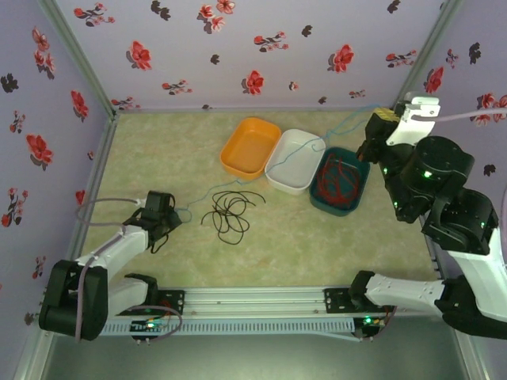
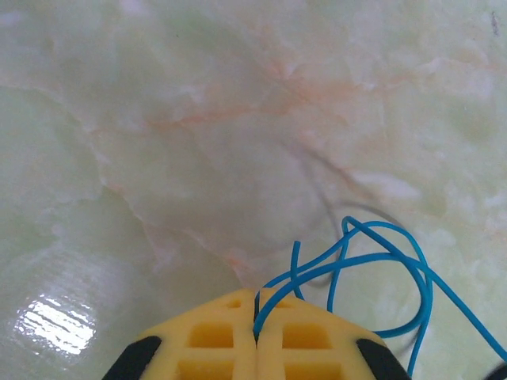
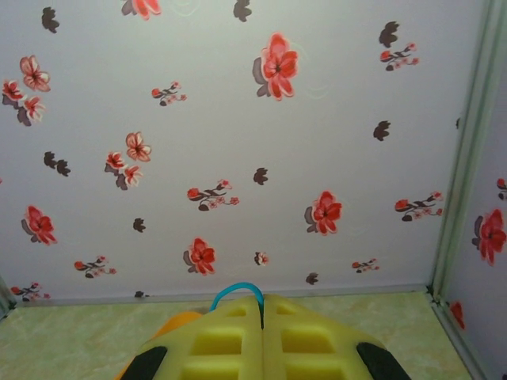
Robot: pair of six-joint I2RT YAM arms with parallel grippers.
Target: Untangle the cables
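Floral walls box in a marbled tabletop [image 1: 158, 150]. Your left pincer [image 1: 176, 218], at 8 o'clock, is pressed together on the blue cable [image 1: 317, 145]. Your right pincer [image 1: 380, 117], at 2 o'clock, pinches it too. Draw it taut slowly, lifting it clear of the white tray [image 1: 279, 178], whose rim may snag it. The black cable [image 1: 230, 214] lies loose near centre, and the red cable [image 1: 339, 176] sits in the teal tray [image 1: 317, 204].

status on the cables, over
Both shut on blue cable: left pincer low, right pincer raised. Red cable in teal tray, black cable loose on table. Blue runs over white tray.
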